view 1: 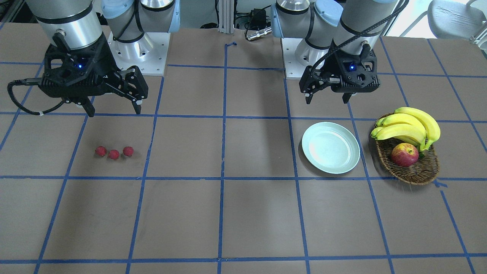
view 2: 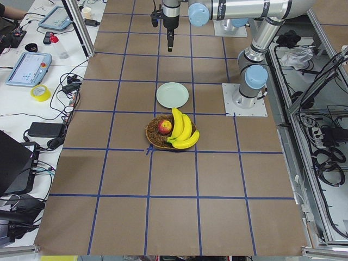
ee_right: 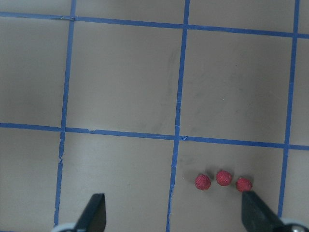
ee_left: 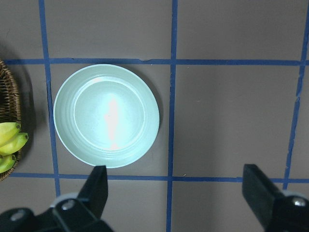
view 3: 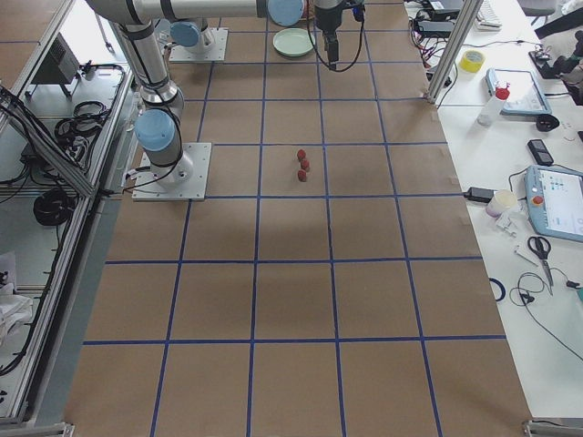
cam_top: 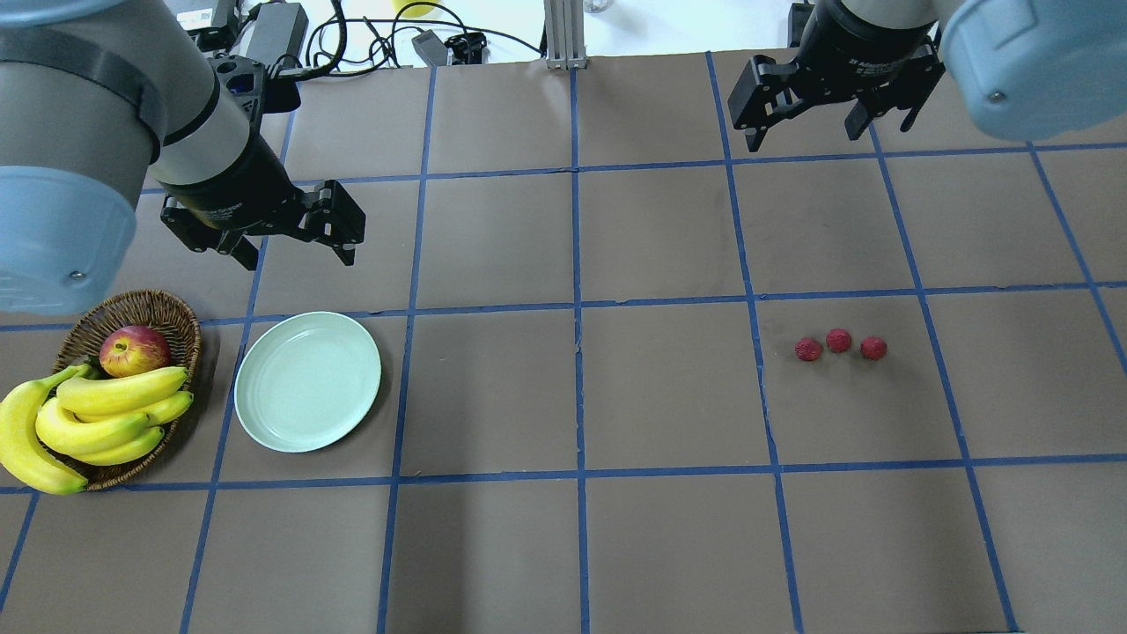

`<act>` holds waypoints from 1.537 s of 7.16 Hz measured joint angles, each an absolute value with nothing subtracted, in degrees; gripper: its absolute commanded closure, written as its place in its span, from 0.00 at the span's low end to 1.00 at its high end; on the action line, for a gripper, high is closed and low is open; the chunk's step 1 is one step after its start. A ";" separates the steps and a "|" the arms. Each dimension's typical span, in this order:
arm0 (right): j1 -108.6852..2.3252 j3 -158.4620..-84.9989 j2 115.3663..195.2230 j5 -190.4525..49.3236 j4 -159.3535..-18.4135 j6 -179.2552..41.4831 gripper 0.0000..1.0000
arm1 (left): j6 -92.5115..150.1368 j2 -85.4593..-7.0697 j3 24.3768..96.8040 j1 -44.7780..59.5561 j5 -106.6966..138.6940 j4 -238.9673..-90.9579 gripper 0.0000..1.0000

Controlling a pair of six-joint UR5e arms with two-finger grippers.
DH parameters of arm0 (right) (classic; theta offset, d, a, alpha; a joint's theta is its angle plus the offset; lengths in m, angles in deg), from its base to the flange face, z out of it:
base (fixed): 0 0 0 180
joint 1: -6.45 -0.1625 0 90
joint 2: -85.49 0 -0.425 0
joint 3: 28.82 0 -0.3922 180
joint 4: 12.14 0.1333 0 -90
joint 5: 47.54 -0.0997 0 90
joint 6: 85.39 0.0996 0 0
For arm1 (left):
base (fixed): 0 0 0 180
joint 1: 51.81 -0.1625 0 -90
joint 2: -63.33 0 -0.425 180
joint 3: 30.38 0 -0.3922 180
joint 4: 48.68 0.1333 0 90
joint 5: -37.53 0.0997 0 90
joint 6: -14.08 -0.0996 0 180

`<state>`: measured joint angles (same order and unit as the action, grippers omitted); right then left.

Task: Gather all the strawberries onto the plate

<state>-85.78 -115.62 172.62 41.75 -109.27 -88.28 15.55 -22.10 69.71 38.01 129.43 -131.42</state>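
Note:
Three small red strawberries (view 1: 113, 154) (cam_top: 838, 340) (ee_right: 223, 178) lie in a short row on the brown table, close together. The pale mint plate (view 1: 330, 153) (cam_top: 307, 381) (ee_left: 106, 116) sits empty on the other side of the table. My right gripper (view 1: 114, 112) (cam_top: 803, 136) hangs open above the table, off from the berries towards the table's middle, nothing between its fingers. My left gripper (view 1: 327, 100) (cam_top: 299, 258) is open too, hovering high up by the plate's inner side.
A brown wicker basket (view 1: 414, 171) (cam_top: 167, 308) with a bunch of bananas (view 1: 411, 125) and a red-yellow apple (view 1: 404, 155) stands right beside the plate, on its outer side. Blue tape lines grid the table. A bench with devices runs along the table's side opposite the robot.

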 measured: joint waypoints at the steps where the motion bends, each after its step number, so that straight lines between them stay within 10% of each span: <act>1: -85.76 -115.68 172.60 41.79 -108.32 -88.49 0.00 | 15.54 -22.10 69.98 38.01 129.48 -131.38 0.00; 11: -81.34 -128.54 171.96 41.60 -105.82 -134.06 0.00 | 16.00 -22.27 70.03 40.21 129.47 -129.74 0.00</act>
<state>-81.34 -128.54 171.96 41.60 -105.82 -134.06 16.00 -22.27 70.03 40.21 129.47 -129.74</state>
